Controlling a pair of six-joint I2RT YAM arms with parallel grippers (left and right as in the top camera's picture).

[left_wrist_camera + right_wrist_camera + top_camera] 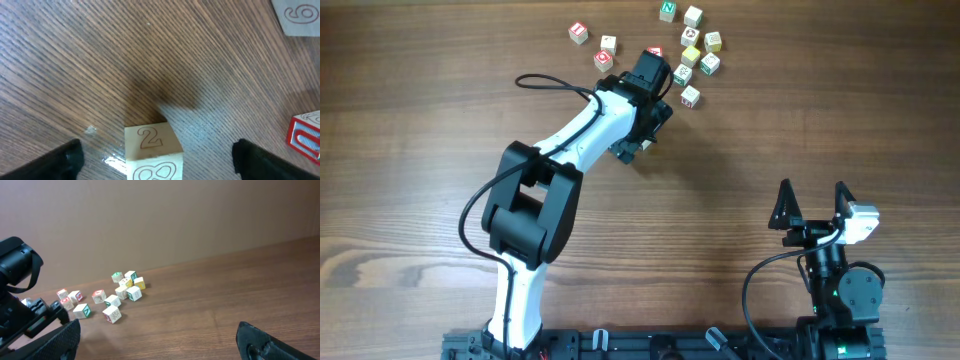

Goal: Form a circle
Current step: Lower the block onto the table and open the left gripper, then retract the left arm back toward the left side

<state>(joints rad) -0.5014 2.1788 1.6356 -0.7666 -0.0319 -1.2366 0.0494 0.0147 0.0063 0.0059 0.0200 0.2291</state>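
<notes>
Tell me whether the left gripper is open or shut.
Open: the left gripper has its fingers wide apart, clear of the numbered cube between them.

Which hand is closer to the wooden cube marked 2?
Left. The left hand straddles the 2 cube, standing open around it; the right hand sits far off near its own base.

The left wrist view's bottom edge cuts off the numbered cube [152, 150].

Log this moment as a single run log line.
left gripper: open around cube marked 2, no contact | right gripper: open, empty, away from cubes | cubes: loose scatter, no circle
</notes>
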